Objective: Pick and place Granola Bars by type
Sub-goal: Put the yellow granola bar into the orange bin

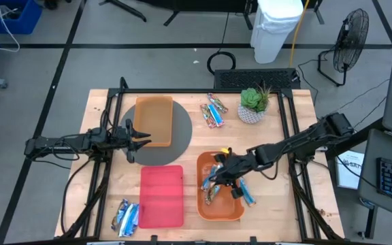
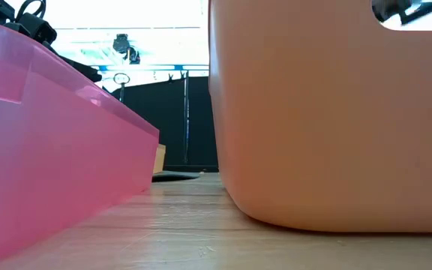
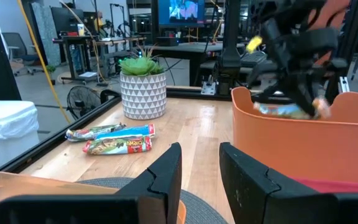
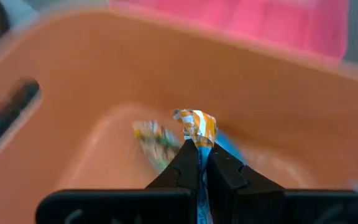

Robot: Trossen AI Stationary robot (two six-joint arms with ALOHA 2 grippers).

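My right gripper (image 1: 218,175) reaches in from the table's right. It is shut on a granola bar (image 4: 196,126) with an orange-white and blue wrapper, over the inside of the orange bin (image 1: 203,204). Other bars (image 1: 248,194) lie on the bin's floor. More bars lie in a pile (image 1: 214,113) at the far middle of the table. Another pile (image 1: 126,216) lies at the near left. My left gripper (image 1: 133,137) stands open and level by the orange tray (image 1: 154,121), with nothing between its fingers (image 3: 166,171). My right gripper pinches the bar between its two fingers, just behind the crimped orange-white end (image 4: 196,124), which sticks out past the fingertips. Blue wrapper (image 4: 201,193) shows farther back in the gap. The fingers slant down from the table's right. The bar (image 3: 284,111) hangs above the bin's floor.
The orange tray sits on a round grey mat (image 1: 182,146). A red tray (image 1: 162,196) lies at the near middle, left of the bin. A potted plant (image 1: 254,105) stands at the far right. A black frame (image 1: 291,136) runs around the table.
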